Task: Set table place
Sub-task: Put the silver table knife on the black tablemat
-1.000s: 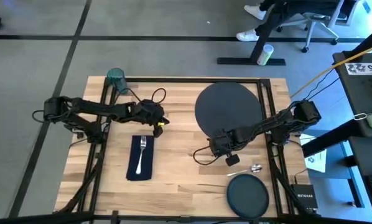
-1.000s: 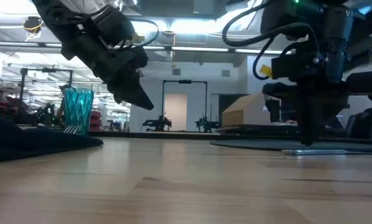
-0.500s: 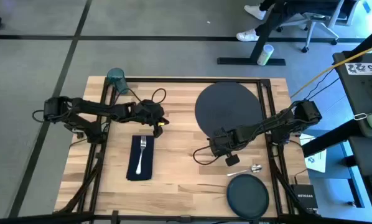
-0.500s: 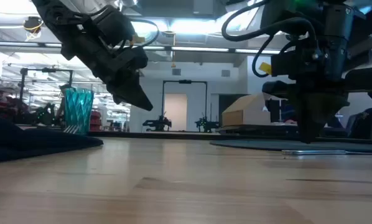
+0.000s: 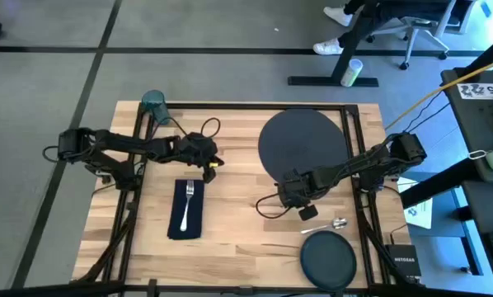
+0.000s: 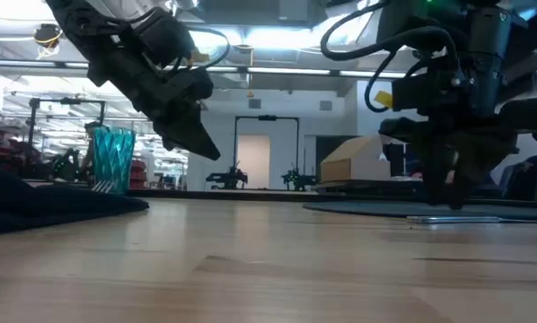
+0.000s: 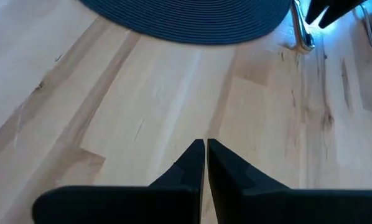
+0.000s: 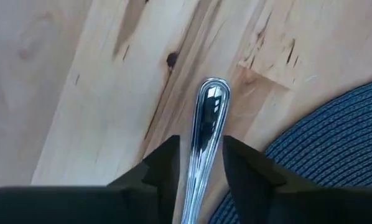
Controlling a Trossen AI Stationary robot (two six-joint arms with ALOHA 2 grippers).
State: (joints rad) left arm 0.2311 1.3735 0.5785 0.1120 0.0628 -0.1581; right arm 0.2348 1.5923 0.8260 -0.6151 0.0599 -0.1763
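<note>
Right gripper, fingers apart, straddles a spoon handle beside the charger; left gripper hovers, fingers together.

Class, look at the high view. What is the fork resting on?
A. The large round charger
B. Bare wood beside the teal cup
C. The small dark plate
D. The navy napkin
D: the fork lies lengthwise on the napkin, on the table's left half, apart from the charger and the plate.
</note>
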